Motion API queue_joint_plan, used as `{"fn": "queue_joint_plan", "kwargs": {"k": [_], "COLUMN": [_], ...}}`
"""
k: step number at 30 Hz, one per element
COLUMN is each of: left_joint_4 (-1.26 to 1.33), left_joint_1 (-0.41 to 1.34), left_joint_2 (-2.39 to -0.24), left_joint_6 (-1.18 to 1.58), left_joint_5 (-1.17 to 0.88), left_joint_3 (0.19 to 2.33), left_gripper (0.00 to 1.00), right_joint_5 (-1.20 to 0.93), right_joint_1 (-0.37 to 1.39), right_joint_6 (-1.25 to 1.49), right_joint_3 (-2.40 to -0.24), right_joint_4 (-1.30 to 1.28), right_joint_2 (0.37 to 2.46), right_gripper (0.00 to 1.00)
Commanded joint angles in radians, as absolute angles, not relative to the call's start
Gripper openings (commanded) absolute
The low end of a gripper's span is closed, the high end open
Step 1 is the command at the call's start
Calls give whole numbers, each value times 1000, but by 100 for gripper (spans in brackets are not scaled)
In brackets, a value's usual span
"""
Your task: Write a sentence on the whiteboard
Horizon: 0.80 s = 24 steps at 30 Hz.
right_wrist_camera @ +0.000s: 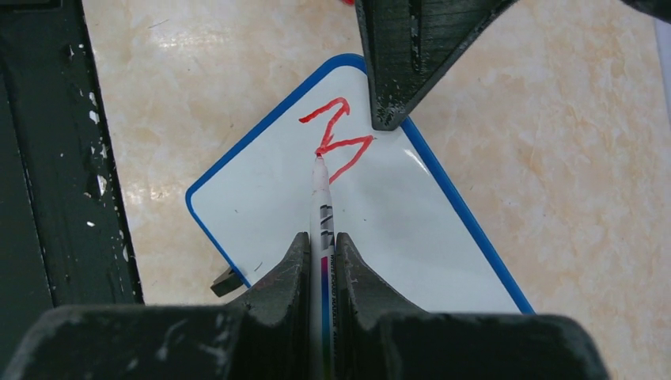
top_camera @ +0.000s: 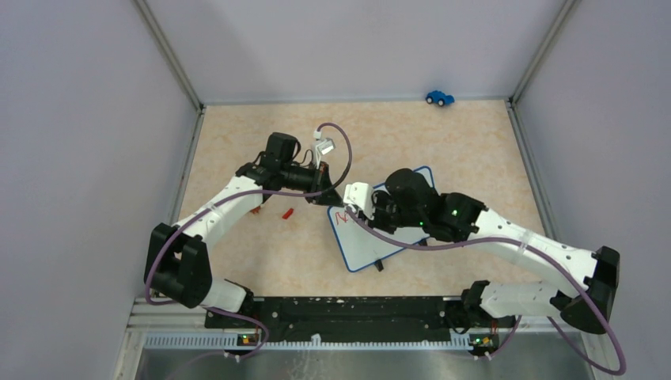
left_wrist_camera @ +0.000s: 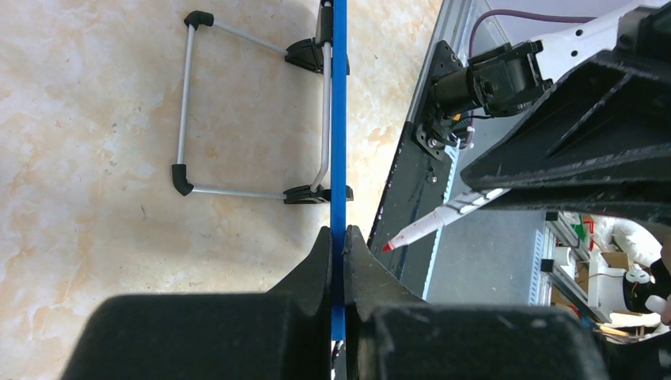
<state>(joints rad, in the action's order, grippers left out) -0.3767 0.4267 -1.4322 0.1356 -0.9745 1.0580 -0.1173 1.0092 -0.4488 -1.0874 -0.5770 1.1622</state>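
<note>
Right wrist: red lettering (right_wrist_camera: pixel 348 144) on whiteboard (right_wrist_camera: pixel 261 210)

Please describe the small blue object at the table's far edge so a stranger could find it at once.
Start at the beige table and look along its far edge, towards the right back corner. A small blue toy car sits there alone. Unlike the blue-rimmed whiteboard in the middle, it is tiny and car-shaped.

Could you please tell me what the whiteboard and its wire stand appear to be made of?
The whiteboard: glossy white face with soft sheen, likely coated plastic or enamel; blue rim, probably plastic. The stand: thin silvery rods, seemingly metal, with black corner caps, likely plastic.
</note>
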Motion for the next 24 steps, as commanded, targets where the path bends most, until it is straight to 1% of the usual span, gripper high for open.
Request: {"fn": "queue_joint_plan", "kwargs": {"k": [1,7,24], "left_joint_4": [-380,-377,-376], "left_joint_1": [430,429,430], "left_joint_2": [-1431,-1430,-1428], "left_joint_6": [130,129,135], "left_joint_5": [-988,-996,-998], "left_joint_3": [1063,1062,1065], "left_gripper": [0,0,0], "right_joint_5": [-128,-105,-54], "right_joint_1": [970,912,910], "right_joint_6": [-432,-409,-393], "right_joint_3": [-1098,-1068,-1080], "right_joint_4": [-564,-554,-529], "right_joint_2": [1121,1111,1159], "right_gripper": [0,0,0]}}
